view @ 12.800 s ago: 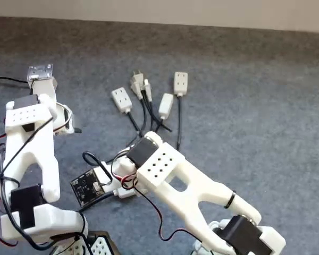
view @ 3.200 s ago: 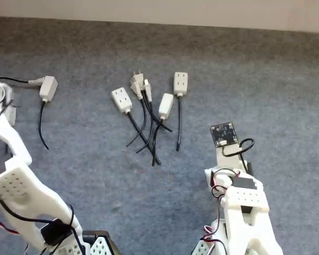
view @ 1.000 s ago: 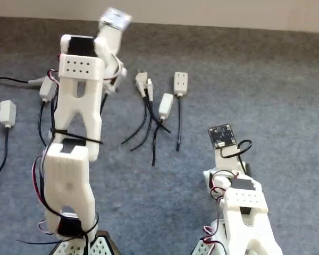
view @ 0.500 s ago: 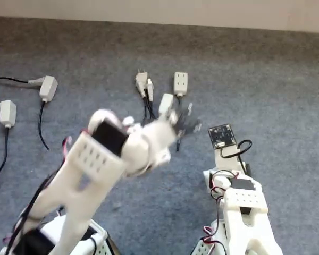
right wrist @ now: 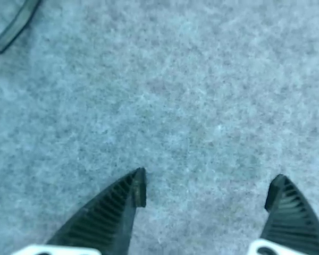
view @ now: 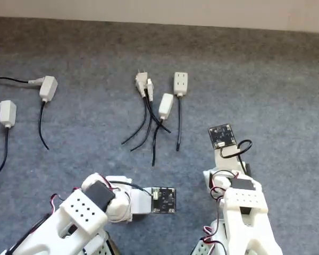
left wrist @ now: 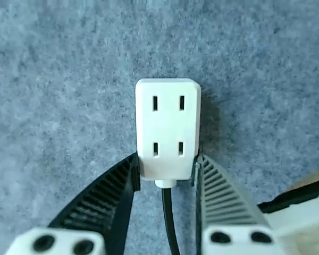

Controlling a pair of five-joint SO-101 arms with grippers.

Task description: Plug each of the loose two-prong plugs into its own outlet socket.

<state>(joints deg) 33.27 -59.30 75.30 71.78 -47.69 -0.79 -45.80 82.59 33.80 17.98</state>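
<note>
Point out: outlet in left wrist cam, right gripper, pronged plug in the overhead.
outlet [left wrist: 168,127]: left wrist view, middle of its slotted face.
right gripper [right wrist: 208,186]: right wrist view, midway between the open fingertips.
plug [view: 142,81]: high view, white body behind the prongs.

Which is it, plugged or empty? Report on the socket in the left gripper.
Empty. In the left wrist view the outlet socket, held in the left gripper, shows all four slots bare, no plug inserted.

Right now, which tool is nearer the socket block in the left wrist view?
Left. The left tool grips the socket block at its cord end; the right tool hangs open over carpet.
</note>
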